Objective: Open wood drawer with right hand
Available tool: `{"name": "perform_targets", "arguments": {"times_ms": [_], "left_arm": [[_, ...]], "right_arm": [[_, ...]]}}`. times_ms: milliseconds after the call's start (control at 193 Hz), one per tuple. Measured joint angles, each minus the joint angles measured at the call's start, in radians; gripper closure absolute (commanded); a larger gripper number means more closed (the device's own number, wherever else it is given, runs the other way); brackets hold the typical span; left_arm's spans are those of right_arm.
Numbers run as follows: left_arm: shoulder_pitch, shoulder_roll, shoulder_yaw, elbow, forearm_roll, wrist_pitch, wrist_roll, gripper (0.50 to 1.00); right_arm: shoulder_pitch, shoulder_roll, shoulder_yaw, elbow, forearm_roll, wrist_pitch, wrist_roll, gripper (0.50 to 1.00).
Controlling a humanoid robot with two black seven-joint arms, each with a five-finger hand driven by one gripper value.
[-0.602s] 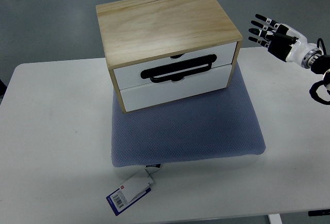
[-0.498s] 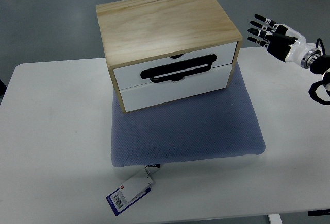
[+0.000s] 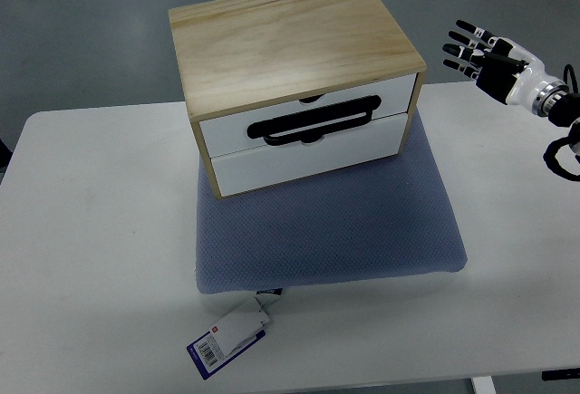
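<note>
Nearest: white rectangular table (image 3: 91, 258) carrying a blue-grey padded fabric mat (image 3: 335, 231); on its far half, a pale wooden two-drawer box (image 3: 294, 77), white fronts shut, black handle (image 3: 315, 120). Beyond, at right: right hand (image 3: 485, 50), fingers spread, empty, well apart from the box. Step judged approach; next, reach to the handle and hook it.

The wood drawer box (image 3: 294, 77) sits at about twelve o'clock on the scene, turned slightly so its front faces roughly six o'clock. It has a pale wooden top, two white drawer fronts, both shut, and a black handle (image 3: 314, 120) across their seam.
</note>
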Motion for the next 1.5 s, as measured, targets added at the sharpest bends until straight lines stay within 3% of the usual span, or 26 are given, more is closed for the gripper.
{"name": "perform_targets", "arguments": {"times_ms": [291,571,670,862,1101,1501], "left_arm": [[0.0,0.0,0.001,-0.001,0.0,0.0,0.0,0.5],[0.0,0.0,0.0,-0.001,0.0,0.0,0.0,0.5],[0.0,0.0,0.0,-0.001,0.0,0.0,0.0,0.5],[0.0,0.0,0.0,0.0,0.0,0.0,0.0,0.5],[-0.001,0.0,0.0,0.0,0.0,0.0,0.0,0.5],[-0.001,0.0,0.0,0.0,0.0,0.0,0.0,0.5]], "right_arm": [[0.046,-0.082,0.0,0.002,-0.002,0.013,0.017,0.552],[0.066,-0.184,-0.017,0.028,-0.054,0.172,0.017,0.556],[0.076,-0.259,-0.016,0.062,-0.142,0.209,0.054,0.556],[0.085,-0.409,-0.017,0.262,-0.282,0.218,0.133,0.556],[0.085,-0.551,-0.007,0.539,-0.38,0.218,0.144,0.556],[0.092,-0.551,0.0,0.858,-0.672,0.218,0.137,0.554]]}}
